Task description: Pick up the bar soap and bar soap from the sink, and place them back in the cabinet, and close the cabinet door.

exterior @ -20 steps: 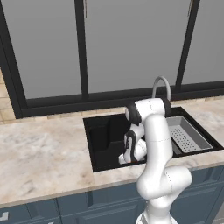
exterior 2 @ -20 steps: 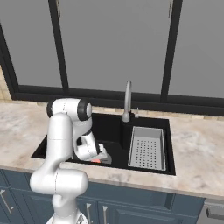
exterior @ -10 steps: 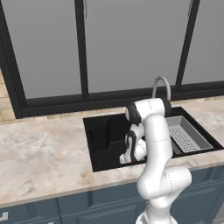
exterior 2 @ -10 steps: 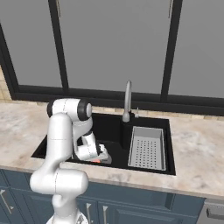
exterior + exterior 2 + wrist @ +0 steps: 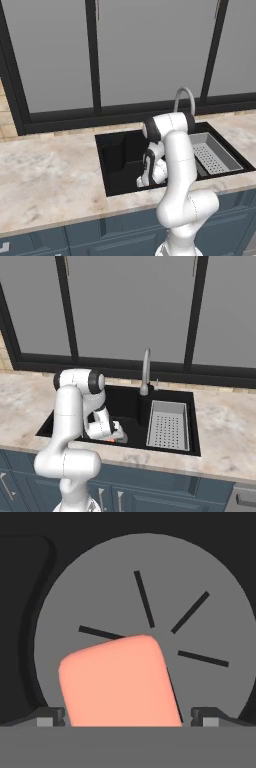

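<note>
Pale marble worktop (image 5: 45,175) rings the black recessed sink (image 5: 131,398), where the tool (image 5: 128,714), deep in the basin, stands spread around one salmon bar soap (image 5: 120,682) lying over the round grey drain (image 5: 200,612), ungripped, so I judge nearly everything remains.

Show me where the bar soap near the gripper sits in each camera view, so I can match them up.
Left base view: hidden behind the arm, low in the sink.
Right base view: bar soap, an orange sliver beside the gripper on the basin floor.
Hand view: bar soap at bottom centre, between the fingertips.
Shared landmark: the sink; the soap lies on its round grey drain.
</note>
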